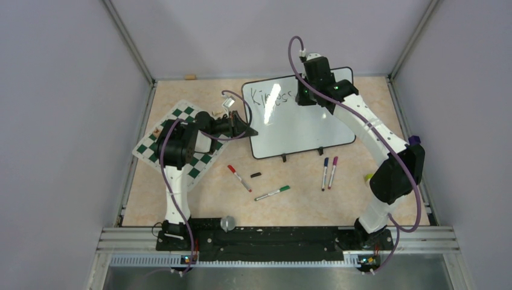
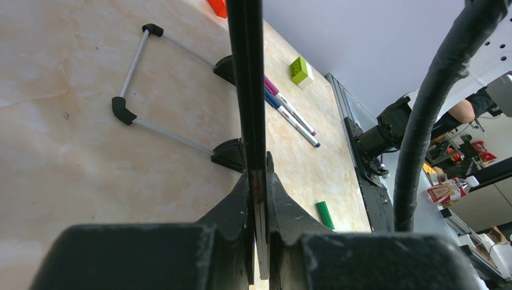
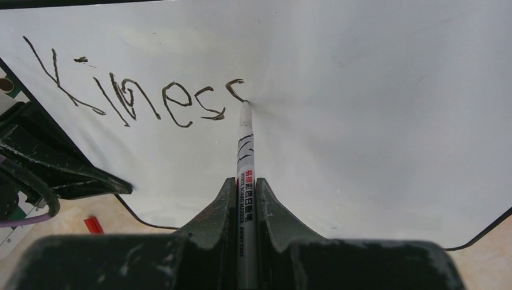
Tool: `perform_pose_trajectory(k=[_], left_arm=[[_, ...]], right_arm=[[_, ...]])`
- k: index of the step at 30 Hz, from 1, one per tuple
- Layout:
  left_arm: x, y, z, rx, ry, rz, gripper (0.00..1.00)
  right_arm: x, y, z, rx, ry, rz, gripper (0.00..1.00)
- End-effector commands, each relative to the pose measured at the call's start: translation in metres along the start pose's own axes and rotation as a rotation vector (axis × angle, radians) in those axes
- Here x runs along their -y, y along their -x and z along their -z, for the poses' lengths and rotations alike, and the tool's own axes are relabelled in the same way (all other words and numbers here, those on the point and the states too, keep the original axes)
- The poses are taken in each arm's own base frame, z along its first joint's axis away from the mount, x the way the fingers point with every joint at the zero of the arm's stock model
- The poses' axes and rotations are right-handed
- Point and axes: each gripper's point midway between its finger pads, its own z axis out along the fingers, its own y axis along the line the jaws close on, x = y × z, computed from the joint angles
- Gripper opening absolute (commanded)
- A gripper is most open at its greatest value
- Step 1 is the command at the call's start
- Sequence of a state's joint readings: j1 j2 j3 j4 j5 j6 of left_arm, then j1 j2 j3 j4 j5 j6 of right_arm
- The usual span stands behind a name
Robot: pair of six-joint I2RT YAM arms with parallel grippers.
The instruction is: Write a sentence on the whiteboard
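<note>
Now, right claw [image 3: 246, 181] pinching marker [image 3: 244, 139], tip on whiteboard [image 3: 374, 109]

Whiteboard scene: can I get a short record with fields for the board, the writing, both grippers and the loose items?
board: whiteboard on the table, beside the chess mat
writing: writing in black, one line, "Kines" plus a part-drawn letter
left gripper: left gripper shut on the whiteboard's edge
right gripper: right gripper shut on a marker, tip touching the board at the last stroke
loose items: red marker, green marker, blue marker, purple marker, black cap
</note>
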State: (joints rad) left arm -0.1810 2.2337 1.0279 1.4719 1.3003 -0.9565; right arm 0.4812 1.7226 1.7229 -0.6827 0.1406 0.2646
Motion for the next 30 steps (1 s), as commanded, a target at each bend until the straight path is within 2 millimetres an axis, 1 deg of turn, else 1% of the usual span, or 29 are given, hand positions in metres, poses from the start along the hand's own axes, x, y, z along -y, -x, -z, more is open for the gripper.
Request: perform_pose_trajectory(k=[1,10,13,17,19,23,26,30], left_arm=[[0.020,0.012,-0.007,-0.017,-0.079,-0.237,0.00],[0.020,0.012,-0.007,-0.017,-0.079,-0.235,0.00],[0.020,0.012,-0.007,-0.017,-0.078,-0.235,0.00],[0.019,0.012,-0.007,-0.017,-0.079,-0.234,0.00],[0.019,0.012,-0.007,-0.019,-0.080,-0.234,0.00],[0.019,0.012,-0.007,-0.022,-0.083,-0.238,0.00],[0.018,0.012,-0.007,-0.026,-0.085,-0.241,0.00],[0.015,0.012,-0.007,-0.024,-0.083,-0.240,0.00]], right_arm=[[0.006,0.002,0.006,0.007,-0.018,0.003,0.00],[0.002,-0.009,0.005,-0.026,0.016,0.008,0.00],[-0.003,-0.009,0.005,-0.024,0.042,0.002,0.00],[-0.010,-0.003,0.008,-0.005,0.077,-0.007,0.00],[-0.013,0.003,0.013,0.010,0.089,-0.014,0.00],[-0.019,0.019,0.034,0.066,0.144,-0.031,0.00],[-0.015,0.026,0.044,0.096,0.149,-0.041,0.00],[-0.009,0.028,0.053,0.128,0.144,-0.044,0.00]])
